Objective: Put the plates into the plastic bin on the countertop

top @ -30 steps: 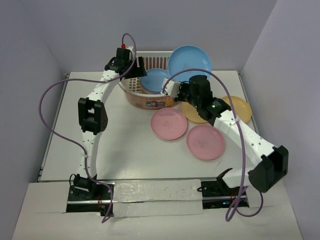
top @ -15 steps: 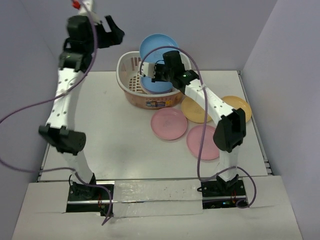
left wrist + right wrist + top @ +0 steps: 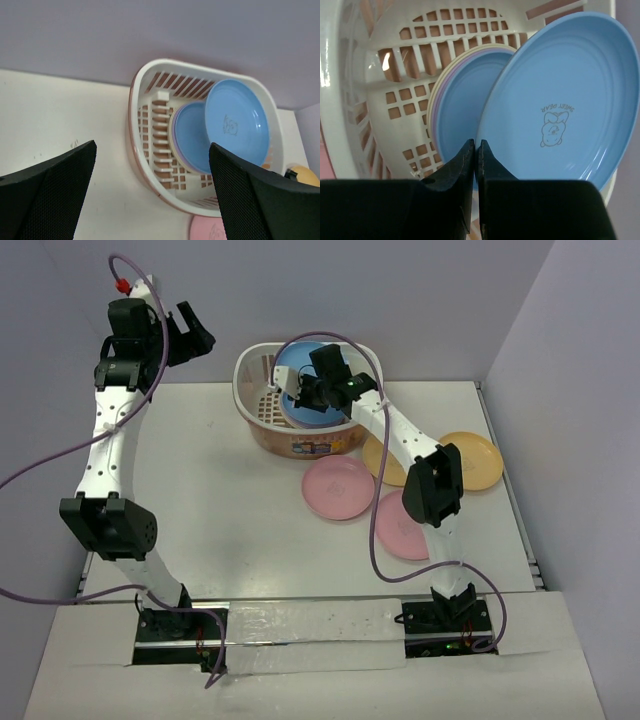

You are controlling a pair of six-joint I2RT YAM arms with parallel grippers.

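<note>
One plate is pinched by the right gripper inside the bin; release is called for next. The left gripper is spread wide.

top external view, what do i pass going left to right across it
left claw → plastic bin → rightmost yellow-orange plate; the rest overlaps these, so left out
</note>
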